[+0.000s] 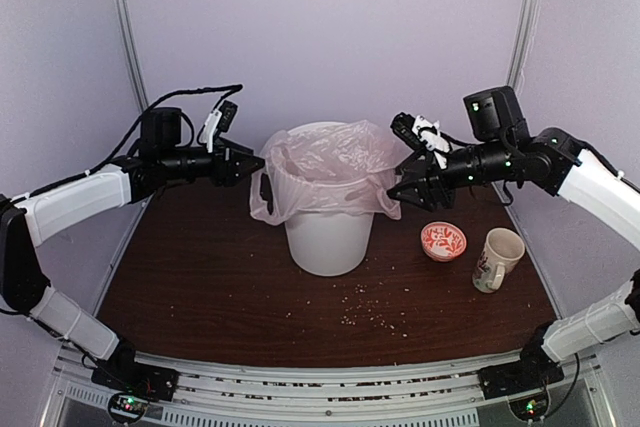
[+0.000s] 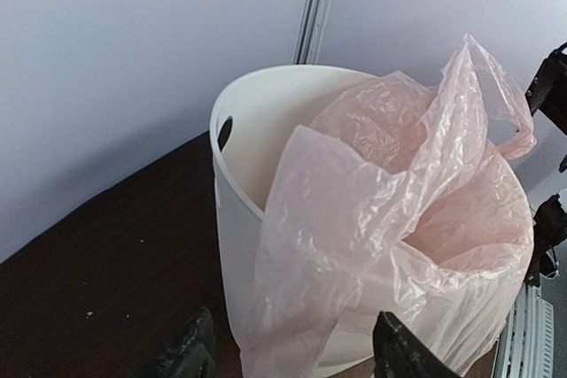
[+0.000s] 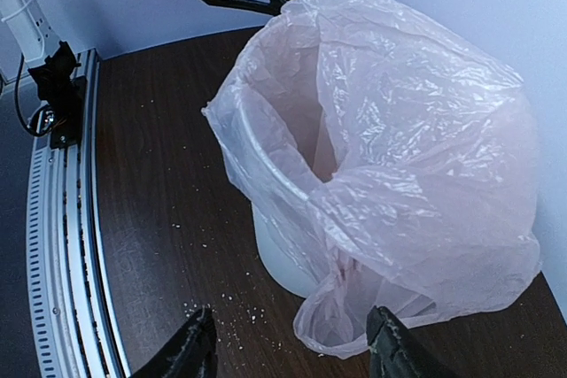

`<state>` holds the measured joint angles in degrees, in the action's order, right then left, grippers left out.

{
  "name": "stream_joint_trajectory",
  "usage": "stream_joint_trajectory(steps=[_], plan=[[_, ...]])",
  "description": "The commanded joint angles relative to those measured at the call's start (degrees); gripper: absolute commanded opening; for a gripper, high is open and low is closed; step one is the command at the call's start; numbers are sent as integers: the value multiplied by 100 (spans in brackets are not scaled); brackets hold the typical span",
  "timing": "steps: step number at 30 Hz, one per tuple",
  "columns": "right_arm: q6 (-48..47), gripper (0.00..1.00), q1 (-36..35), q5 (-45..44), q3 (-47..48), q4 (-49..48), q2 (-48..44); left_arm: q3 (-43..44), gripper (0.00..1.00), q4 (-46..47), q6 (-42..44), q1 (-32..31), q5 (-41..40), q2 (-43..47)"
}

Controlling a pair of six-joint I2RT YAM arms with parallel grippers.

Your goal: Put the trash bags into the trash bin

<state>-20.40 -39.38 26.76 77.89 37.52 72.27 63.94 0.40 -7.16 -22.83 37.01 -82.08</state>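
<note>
White-shelled arms, black joints; L gripper, R gripper black; green LEDs; black cables

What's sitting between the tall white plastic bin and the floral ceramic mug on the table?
A small red-and-white patterned bowl, shown in the top view, between the tall white plastic bin and the floral ceramic mug, nearer the mug.

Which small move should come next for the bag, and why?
Probably ease the left tool to the pink bag's raised edge and close on it. The tool is open and holds nothing, and the bin's rear rim is bare, whereas the bag overhangs the front.
</note>
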Motion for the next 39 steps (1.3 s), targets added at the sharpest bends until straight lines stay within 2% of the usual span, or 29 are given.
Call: stream_joint_trajectory(steps=[1,10,17,22,27,29,35,37,39], plan=[[-173,58,-235,186,34,114,145,-54,61,323,-93,-133,-148,-106],[494,58,-264,-455,150,-1079,421,57,54,252,-133,-298,-414,-244],[772,56,-264,-517,319,-1336,663,159,41,259,-130,-333,-283,-313],[1057,62,-259,-540,494,-1544,857,212,32,320,-163,-339,-206,-339],[1437,60,-264,-1136,643,-1676,1145,208,22,342,-164,-360,-142,-311],[1515,53,-268,-1272,657,-1738,1198,190,16,356,-159,-370,-130,-301],[1596,11,-233,-1343,654,-1840,1029,204,5,388,-163,-370,-414,-220],[1594,0,-173,-1292,610,-1866,925,242,3,399,-172,-369,-543,-195],[1604,0,-25,-1162,569,-1896,827,318,2,387,-179,-373,-607,-209]])
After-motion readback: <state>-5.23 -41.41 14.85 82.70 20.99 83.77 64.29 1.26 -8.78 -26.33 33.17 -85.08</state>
